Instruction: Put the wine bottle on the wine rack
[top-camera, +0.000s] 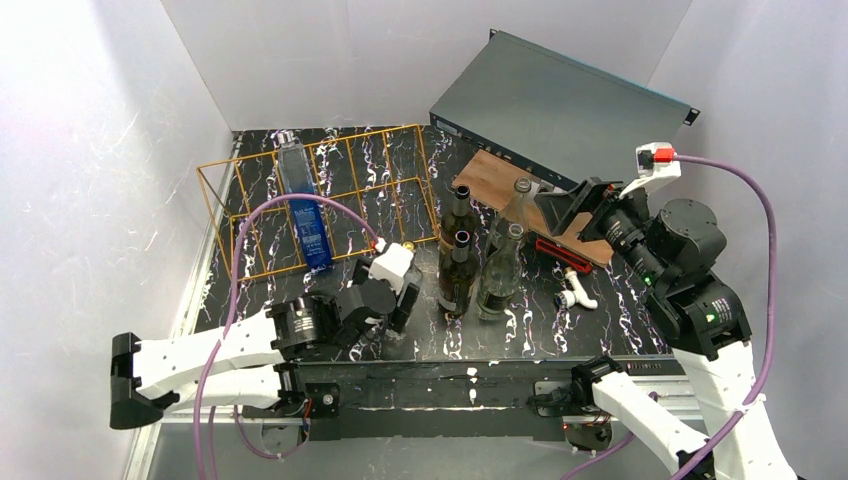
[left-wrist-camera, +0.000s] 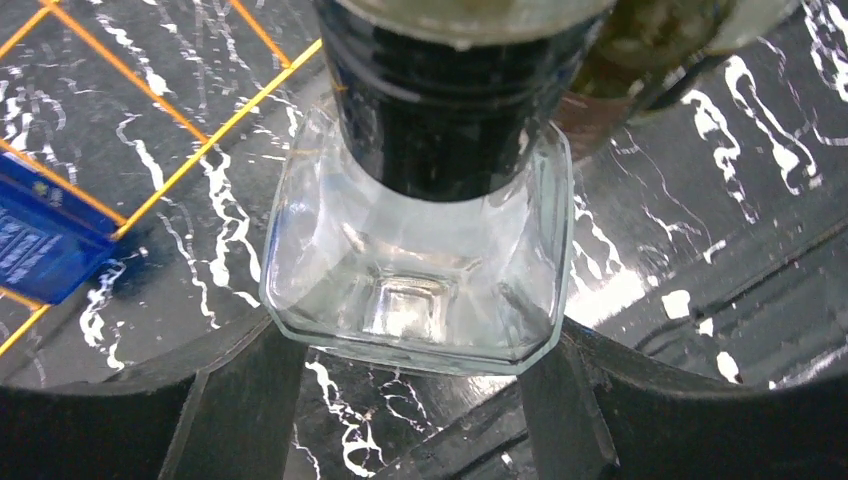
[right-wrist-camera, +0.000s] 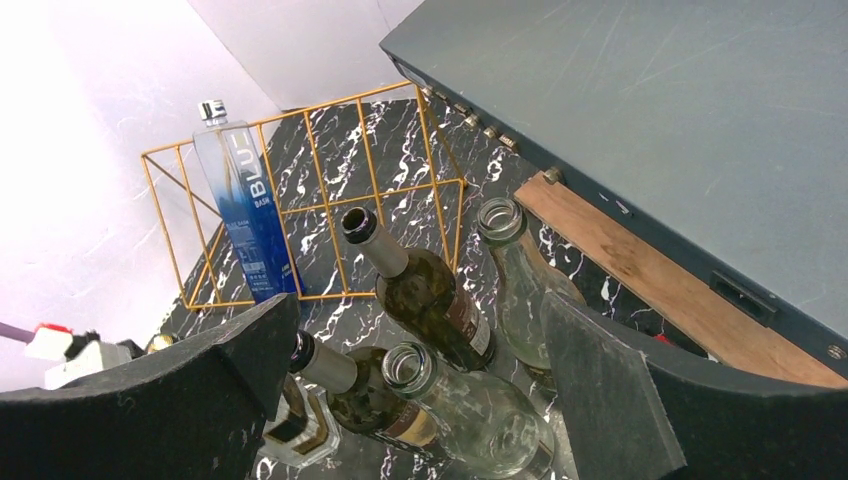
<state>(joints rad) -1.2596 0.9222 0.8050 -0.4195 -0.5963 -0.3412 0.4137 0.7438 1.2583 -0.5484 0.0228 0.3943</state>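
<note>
A black marble-patterned surface (top-camera: 620, 320) with white veins sits inside plain white walls (top-camera: 100, 150).

The left fingers (left-wrist-camera: 235, 395) are about half apart and clamped on a clear square bottle (left-wrist-camera: 420, 290), one finger against each side. This bottle is plain glass with no label in view. It is near the front edge of the surface, just outside the front right corner of the wine rack (top-camera: 370, 189).

The rack is a low frame of thin orange-gold wire split into bays, at the back left. A blue bottle (top-camera: 303, 210) lies lengthwise in it, cap toward the back wall. Large letters on its side read "BLU"; the smaller print is too fine to read.

The right fingers (right-wrist-camera: 610, 390) are spread wide and hold nothing, raised above a group of standing bottles right of the rack. These are two dark wine bottles (top-camera: 457, 275) and two clear bottles (top-camera: 500, 275), all uncorked, their labels unreadable.

Behind them a wooden board (top-camera: 510, 185) lies beside a grey metal box (top-camera: 560, 100).
</note>
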